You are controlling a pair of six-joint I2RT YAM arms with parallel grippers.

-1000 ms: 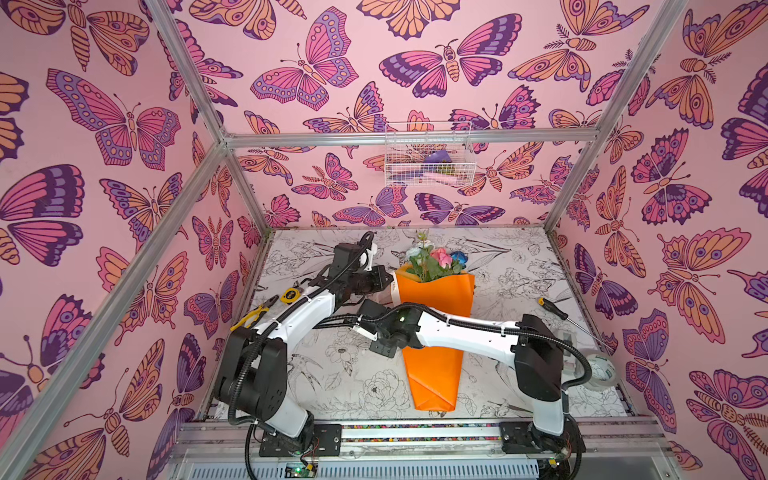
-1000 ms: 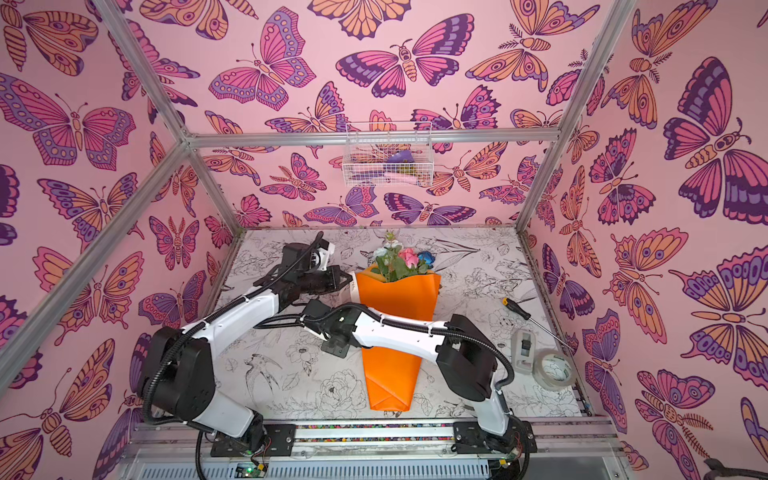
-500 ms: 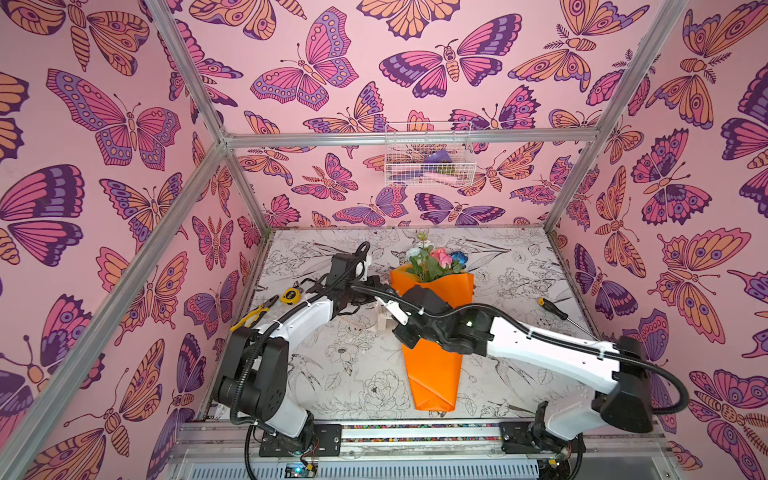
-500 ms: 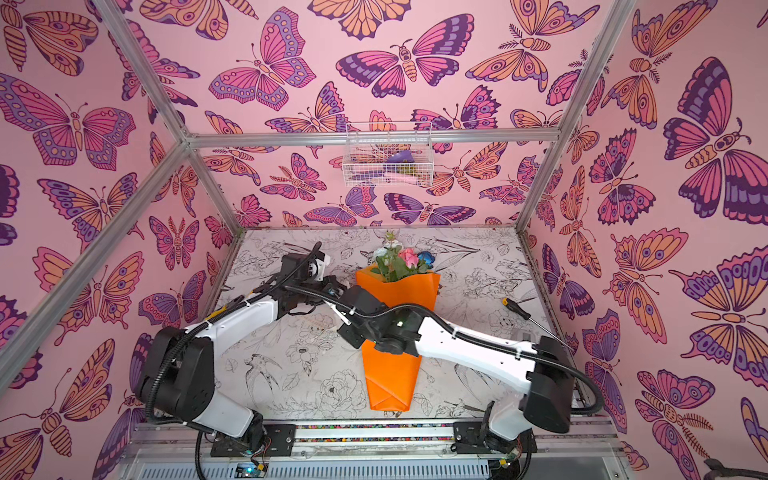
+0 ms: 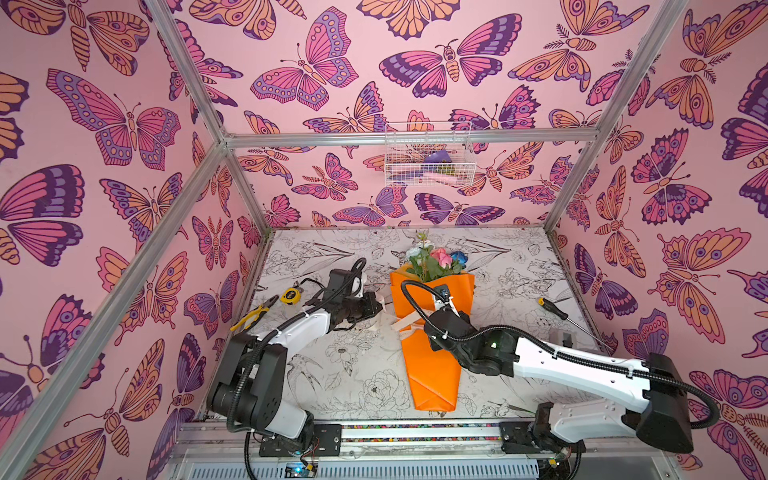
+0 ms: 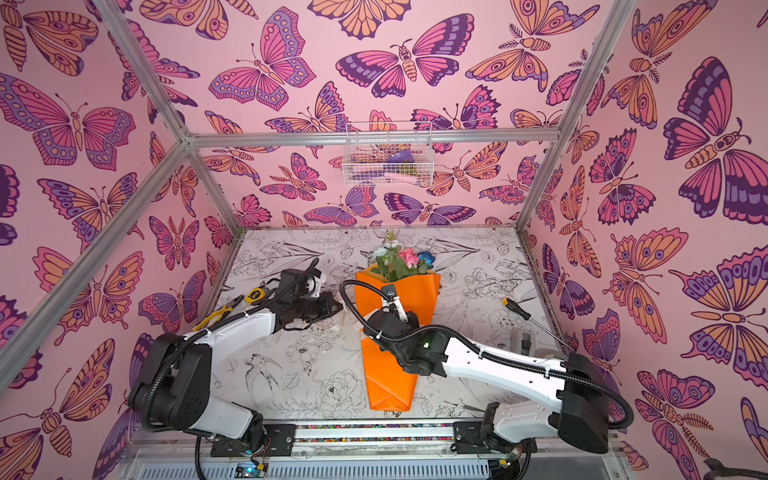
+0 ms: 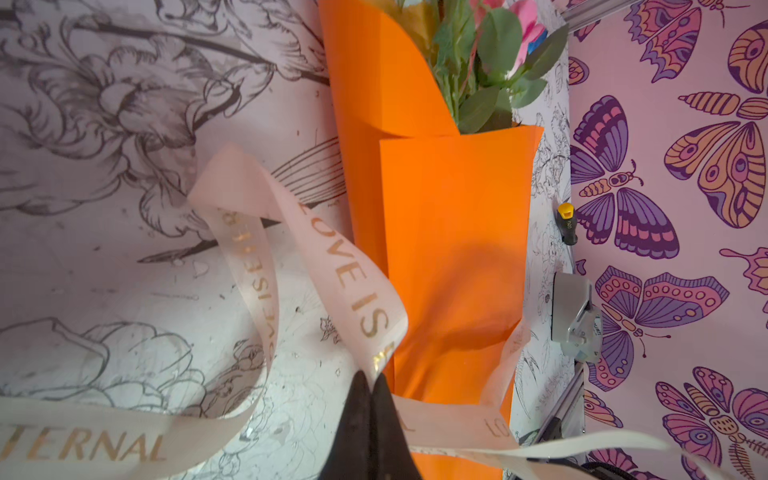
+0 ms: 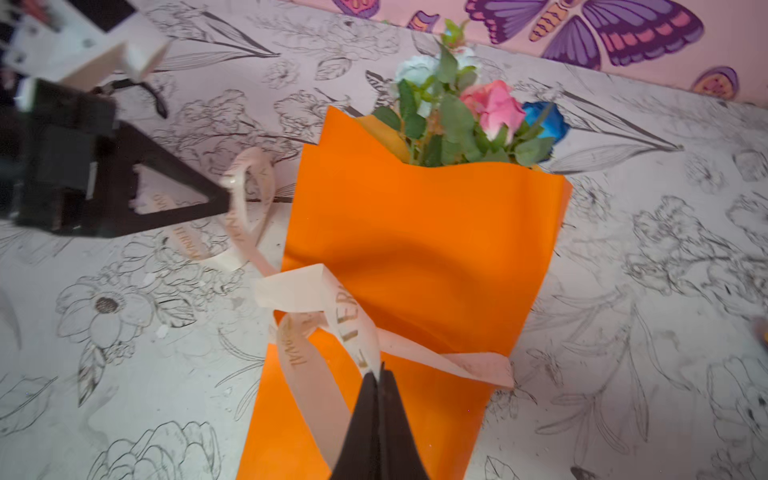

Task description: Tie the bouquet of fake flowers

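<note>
My right gripper (image 8: 378, 376) is pinched tight on the ribbon (image 8: 353, 328) above the narrowed part of the bouquet (image 5: 432, 365), with my forearm slanting in low from the lower right in both top views. My left gripper (image 7: 372, 384) is clamped on the same ribbon just left of the orange paper, that arm stretched from the lower left. The bouquet lies mid-frame on the table (image 5: 316, 386), blooms toward the back wall.
</note>
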